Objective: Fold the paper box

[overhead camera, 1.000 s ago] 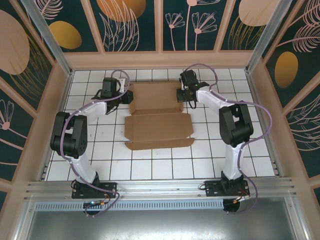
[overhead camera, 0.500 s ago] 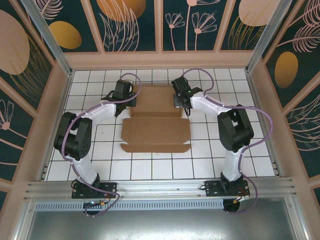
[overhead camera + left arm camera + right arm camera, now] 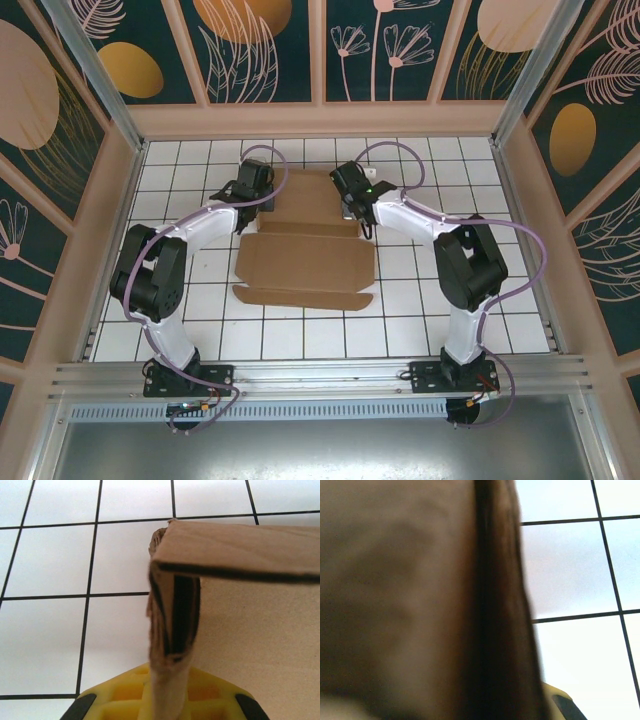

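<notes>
The left gripper (image 3: 167,702) pinches a stood-up flap of the paper box (image 3: 305,262). The right gripper (image 3: 352,208) has the box pressed close beside it, but I cannot tell if it grips. The box lies between both.

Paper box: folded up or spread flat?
Partly folded. Near panels of the paper box lie flat on the tiles; at the far end, a side flap stands upright at the left gripper.
</notes>
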### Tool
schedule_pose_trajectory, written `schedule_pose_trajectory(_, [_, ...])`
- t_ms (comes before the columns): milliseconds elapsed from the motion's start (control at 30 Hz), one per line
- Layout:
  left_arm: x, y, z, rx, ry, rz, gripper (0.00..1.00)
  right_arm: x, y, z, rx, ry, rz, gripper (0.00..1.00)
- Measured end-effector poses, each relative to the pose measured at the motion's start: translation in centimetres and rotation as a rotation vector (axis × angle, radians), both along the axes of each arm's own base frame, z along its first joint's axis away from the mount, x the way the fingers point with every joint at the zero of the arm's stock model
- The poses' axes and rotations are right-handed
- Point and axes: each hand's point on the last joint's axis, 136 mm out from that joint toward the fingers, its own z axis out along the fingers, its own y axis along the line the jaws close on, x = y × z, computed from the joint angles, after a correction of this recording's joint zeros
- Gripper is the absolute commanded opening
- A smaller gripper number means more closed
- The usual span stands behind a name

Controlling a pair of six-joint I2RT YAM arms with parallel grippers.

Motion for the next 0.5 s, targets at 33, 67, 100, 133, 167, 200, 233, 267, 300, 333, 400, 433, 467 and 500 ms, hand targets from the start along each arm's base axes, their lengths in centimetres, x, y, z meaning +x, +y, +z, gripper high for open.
schedule_pose_trajectory(33, [0.0,0.1,0.0,0.003,-0.002,0.006,0.05,-0.1,0.1,0.0,0.000,-0.002,-0.002,0.00])
schedule_pose_trajectory(67, [0.0,0.1,0.0,0.004,-0.003,0.009,0.08,-0.1,0.1,0.1,-0.001,-0.004,-0.004,0.00])
schedule_pose_trajectory(100, [0.0,0.1,0.0,0.002,-0.003,0.009,0.11,-0.1,0.2,0.1,0.000,-0.005,-0.006,0.00])
schedule_pose_trajectory(133, [-0.1,0.0,0.0,-0.005,-0.008,0.005,0.14,-0.1,0.2,0.1,0.001,-0.006,-0.009,0.00])
schedule_pose_trajectory(167, [-0.3,0.0,0.0,-0.013,-0.011,0.000,0.17,-0.1,0.1,0.1,0.000,-0.008,-0.010,0.00])
schedule_pose_trajectory(200, [-0.6,-0.1,-0.1,-0.027,-0.010,-0.006,0.18,-0.1,0.0,0.1,-0.004,-0.011,-0.012,0.00])
schedule_pose_trajectory(233, [-0.9,0.0,-0.3,-0.038,-0.003,-0.010,0.19,-0.1,-0.1,0.2,-0.005,-0.012,-0.011,0.00])
schedule_pose_trajectory(267, [-1.2,-0.1,-0.6,-0.060,0.008,-0.022,0.21,-0.3,-0.3,0.2,-0.010,-0.012,-0.006,0.00])
schedule_pose_trajectory(300, [-1.4,-0.2,-0.8,-0.083,0.018,-0.035,0.23,-0.4,-0.6,0.2,-0.013,-0.009,-0.003,0.00])
schedule_pose_trajectory(333, [-1.5,-0.4,-1.0,-0.104,0.027,-0.046,0.26,-0.6,-0.9,0.2,-0.013,-0.008,-0.001,0.00])
schedule_pose_trajectory(400, [-1.7,-0.7,-1.4,-0.150,0.040,-0.069,0.30,-0.8,-1.6,0.2,-0.007,0.001,0.006,0.00])
schedule_pose_trajectory(433, [-1.7,-0.8,-1.5,-0.166,0.042,-0.078,0.31,-0.9,-1.9,0.2,-0.002,0.004,0.005,0.00])
schedule_pose_trajectory(467, [-1.8,-1.1,-1.5,-0.182,0.044,-0.092,0.32,-0.9,-2.3,0.2,0.004,0.005,0.007,0.00])
schedule_pose_trajectory(500, [-1.8,-1.4,-1.5,-0.192,0.047,-0.104,0.32,-1.0,-2.5,0.2,0.006,0.007,0.010,0.00])
